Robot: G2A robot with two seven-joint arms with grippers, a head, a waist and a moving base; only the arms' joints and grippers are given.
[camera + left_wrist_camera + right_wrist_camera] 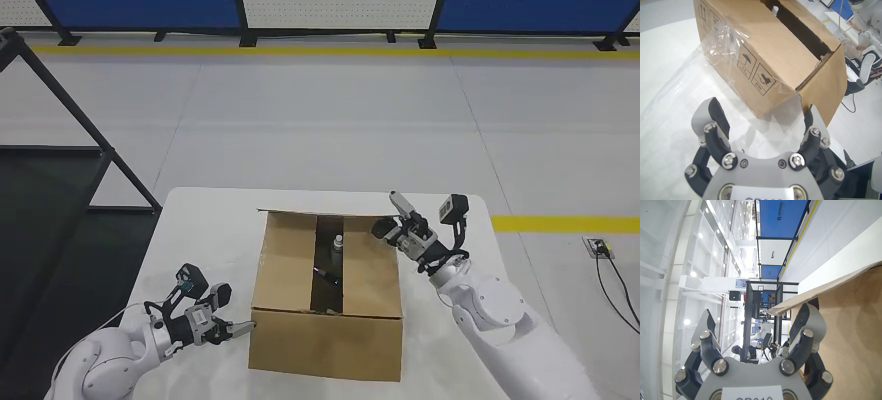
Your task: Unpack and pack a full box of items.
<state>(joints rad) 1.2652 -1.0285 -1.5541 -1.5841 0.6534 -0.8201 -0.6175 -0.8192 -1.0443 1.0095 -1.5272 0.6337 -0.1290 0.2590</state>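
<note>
At the middle of one white rectangular table [200, 230], one brown cardboard box [290, 270] is seen, its two top flaps parted by a dark slot. Two grippers are counted. The left gripper [235, 328], at the box's 8 o'clock corner, is seen with fingers spread wide and nothing held; contact with the box cannot be told. The right gripper [388, 215], at 2 o'clock, is likewise spread, with a flap corner lying unpinched between its fingers. Inside the box, one white-capped bottle [337, 243] is shown upright.
</note>
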